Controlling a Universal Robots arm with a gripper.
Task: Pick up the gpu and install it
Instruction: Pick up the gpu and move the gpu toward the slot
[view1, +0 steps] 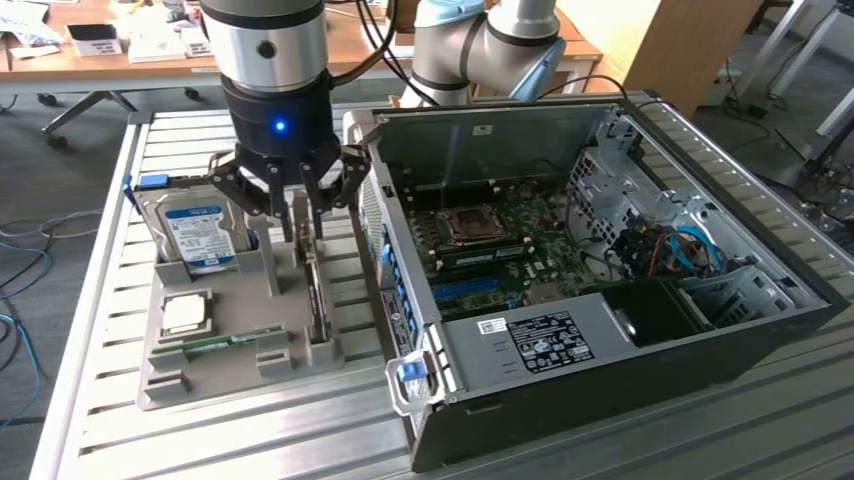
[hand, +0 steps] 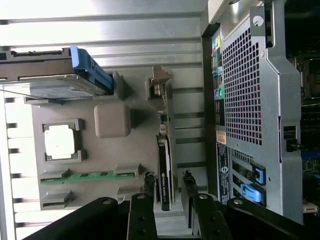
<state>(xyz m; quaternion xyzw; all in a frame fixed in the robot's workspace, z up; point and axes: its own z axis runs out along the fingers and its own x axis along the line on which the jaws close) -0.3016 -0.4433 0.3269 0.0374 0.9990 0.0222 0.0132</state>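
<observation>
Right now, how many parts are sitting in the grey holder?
4. Hard drive at the holder's far end; processor nearer the camera; green memory stick nearer still; gpu on edge beside the computer case. The gripper may hide more.

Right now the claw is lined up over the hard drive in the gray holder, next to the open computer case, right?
Not the hard drive. The claw straddles the graphics card standing on edge in the gray holder, next to the open computer case; the hard drive stands apart from it in the same holder. The wrist view shows it.
</observation>
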